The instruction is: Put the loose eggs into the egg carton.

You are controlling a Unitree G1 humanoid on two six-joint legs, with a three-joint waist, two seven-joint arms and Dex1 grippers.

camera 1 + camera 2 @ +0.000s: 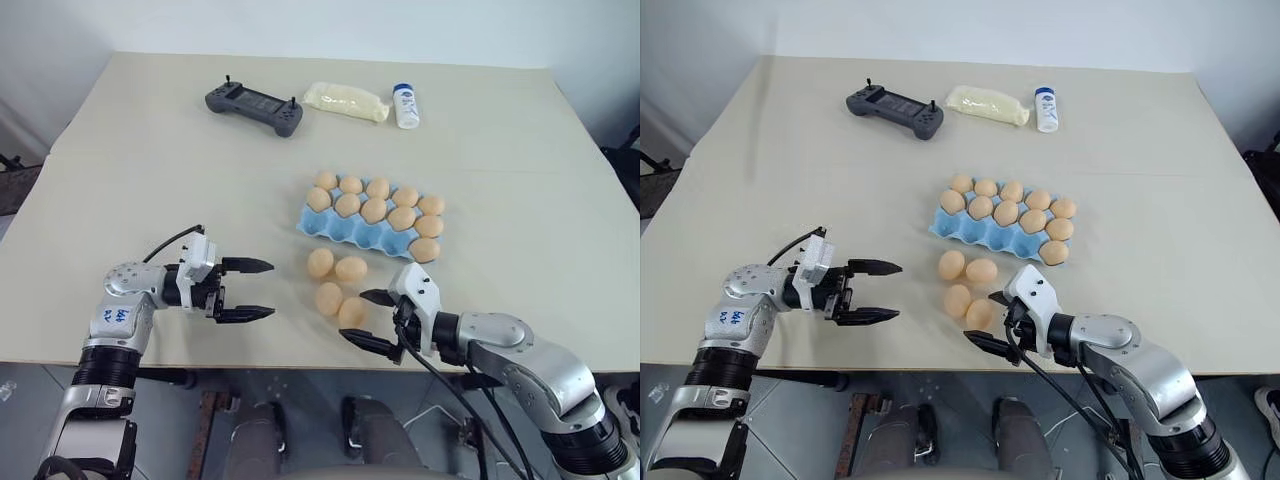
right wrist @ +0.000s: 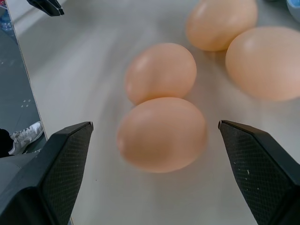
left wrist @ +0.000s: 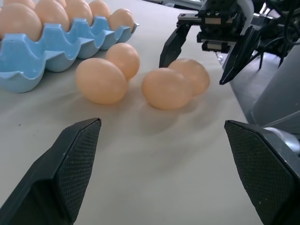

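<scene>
Several loose eggs [image 1: 320,263] lie in a cluster on the table just in front of the egg carton [image 1: 345,232]. The carton is a light blue tray with tan eggs in its back rows and at its right end. My right gripper [image 1: 352,316] is open, low over the table. Its fingers straddle the nearest loose egg [image 2: 161,135] without touching it. A second egg [image 2: 161,71] lies touching that one, just beyond it. My left gripper [image 1: 270,289] is open and empty, left of the cluster, pointing toward it across a bare stretch of table.
At the far side of the table lie a dark grey controller [image 1: 254,105], a pale yellow wrapped packet [image 1: 346,101] and a small white bottle [image 1: 406,105]. The table's front edge [image 1: 290,362] runs just below both grippers.
</scene>
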